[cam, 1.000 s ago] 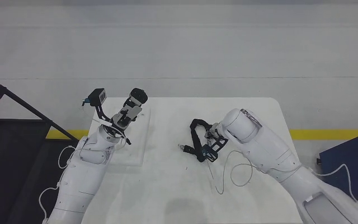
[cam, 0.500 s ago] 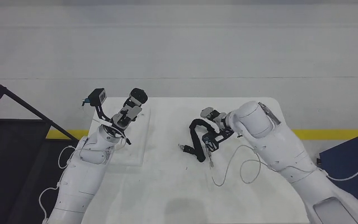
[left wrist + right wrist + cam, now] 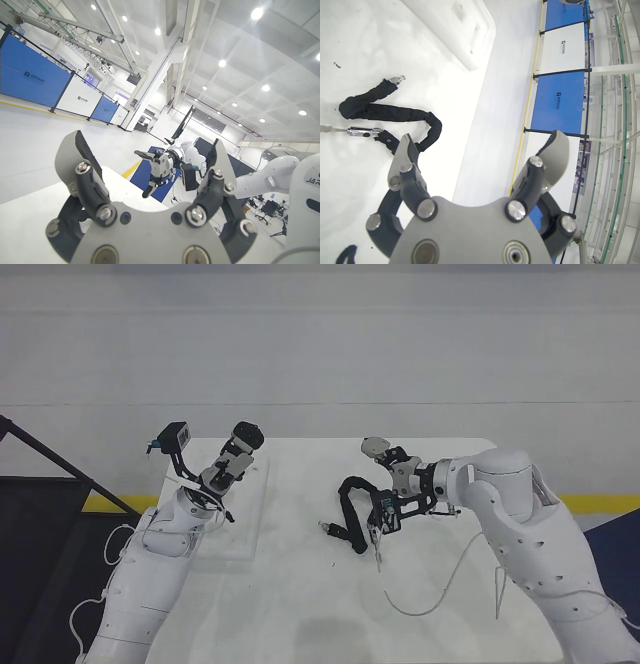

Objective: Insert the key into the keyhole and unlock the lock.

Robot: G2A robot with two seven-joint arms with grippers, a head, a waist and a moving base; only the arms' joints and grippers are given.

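Lock [image 3: 395,116] ends lie apart, looks unlocked to me, basically done | my left gripper [image 3: 147,137] and right gripper [image 3: 481,134] wide, empty

Right wrist view: lock [image 3: 390,112] sleeve runs behind one of the right gripper [image 3: 481,137] jaws near the chrome barrel [image 3: 360,131], pale strip [image 3: 325,128] off the barrel is cut by the frame edge, keyhole too small to tell from top view.
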